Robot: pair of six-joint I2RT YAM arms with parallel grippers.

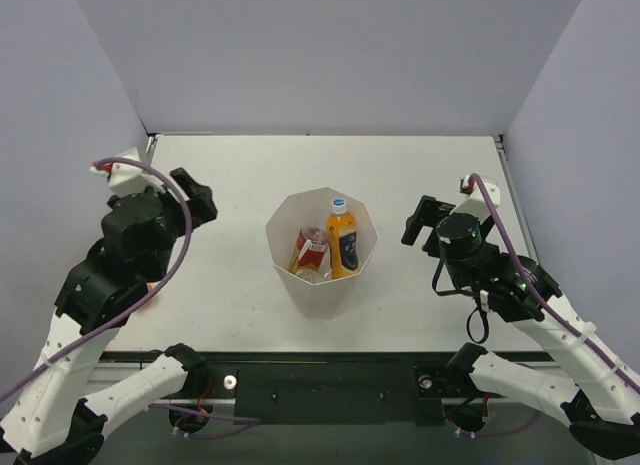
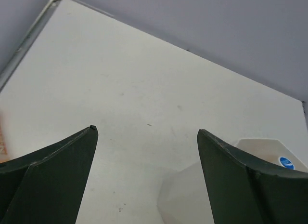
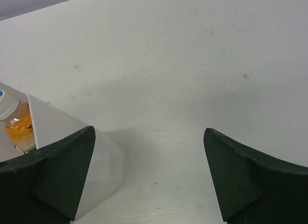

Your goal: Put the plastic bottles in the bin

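White, faceted, paper-like bin (image 1: 320, 293) holds two clear plastic bottles (image 1: 343, 240), amber-filled. The left end effector (image 2: 145, 129) sits left of the bin, the right end effector (image 3: 149, 129) right of it, both spread. The wrist views show the finger gaps.

orange bottle (image 1: 343, 241) base hidden by bin (image 1: 322, 297) wall; red bottle (image 1: 310, 255) label unreadable

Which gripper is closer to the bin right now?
Right. The right gripper sits just off the right side of the bin, jaws open. The left gripper, also open, is farther away on the bin's left side.
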